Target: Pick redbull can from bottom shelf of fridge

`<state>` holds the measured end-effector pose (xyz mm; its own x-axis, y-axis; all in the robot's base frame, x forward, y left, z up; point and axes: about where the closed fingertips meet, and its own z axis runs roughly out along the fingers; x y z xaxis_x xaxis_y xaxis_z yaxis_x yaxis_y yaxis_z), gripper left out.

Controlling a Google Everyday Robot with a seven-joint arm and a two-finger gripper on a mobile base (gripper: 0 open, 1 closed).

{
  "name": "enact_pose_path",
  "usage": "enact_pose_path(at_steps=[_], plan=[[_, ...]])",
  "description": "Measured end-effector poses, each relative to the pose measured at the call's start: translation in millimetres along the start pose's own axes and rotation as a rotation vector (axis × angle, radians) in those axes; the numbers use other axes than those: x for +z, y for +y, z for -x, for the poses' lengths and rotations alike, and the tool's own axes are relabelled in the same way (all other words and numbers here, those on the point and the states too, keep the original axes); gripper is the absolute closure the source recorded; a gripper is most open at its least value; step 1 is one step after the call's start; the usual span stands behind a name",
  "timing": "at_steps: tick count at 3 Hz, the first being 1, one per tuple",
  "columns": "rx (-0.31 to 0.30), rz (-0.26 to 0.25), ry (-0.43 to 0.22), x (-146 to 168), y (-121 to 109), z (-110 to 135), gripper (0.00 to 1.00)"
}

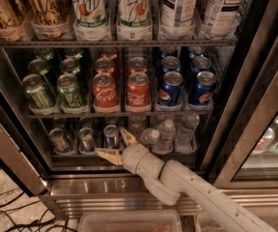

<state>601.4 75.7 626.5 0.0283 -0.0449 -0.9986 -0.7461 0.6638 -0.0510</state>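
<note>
The fridge [129, 187] stands open, with a steel frame and a dark interior. On the bottom shelf [76, 154] stand three slim blue-and-silver redbull cans, side by side in the left half. My gripper [110, 141] is at the shelf's front, open. One finger [127, 136] is just right of the rightmost redbull can. The other finger [105, 154] lies low in front of it. The can sits about between them, not gripped.
Clear water bottles [165, 135] stand right of the gripper on the same shelf. The rack above holds green cans [71, 90], red Coca-Cola cans [105, 91] and blue Pepsi cans [170, 88]. The glass door [274, 129] is at the right. Cables [4, 211] and a plastic bin [129, 222] are on the floor.
</note>
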Motion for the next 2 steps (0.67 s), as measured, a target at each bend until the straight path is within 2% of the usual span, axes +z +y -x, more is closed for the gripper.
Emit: enact_pose_path(at_steps=[2], plan=[[0.005,0.031,0.012,20.4,0.0,-2.8,0.29]])
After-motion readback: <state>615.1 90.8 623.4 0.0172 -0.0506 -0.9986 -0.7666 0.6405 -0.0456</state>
